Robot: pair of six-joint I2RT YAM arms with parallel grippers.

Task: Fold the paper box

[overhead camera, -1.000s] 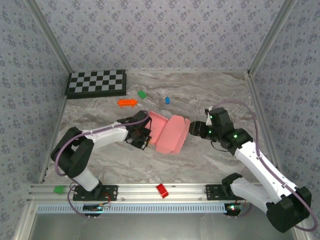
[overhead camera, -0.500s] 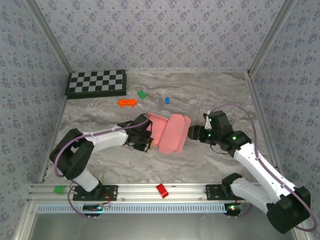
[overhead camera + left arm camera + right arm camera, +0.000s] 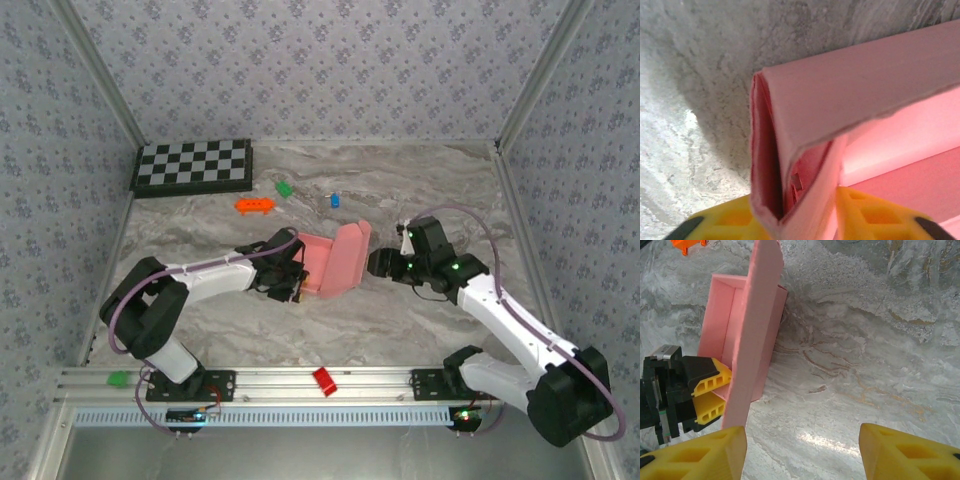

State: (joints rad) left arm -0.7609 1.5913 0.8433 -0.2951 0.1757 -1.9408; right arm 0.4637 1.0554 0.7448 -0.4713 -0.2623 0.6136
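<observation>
Shows the paper box [image 3: 335,262] near the middle of the bench [image 3: 430,190], its lid flap raised and leaning to the right, only a little further left than a second ago. Places the left tool [image 3: 293,280] at the box's left wall, card between its yellow fingers [image 3: 875,215]; cannot tell whether clamped or loosened. Puts the right tool [image 3: 380,264] closer in, just beside the raised flap, spread wide with nothing between.
</observation>
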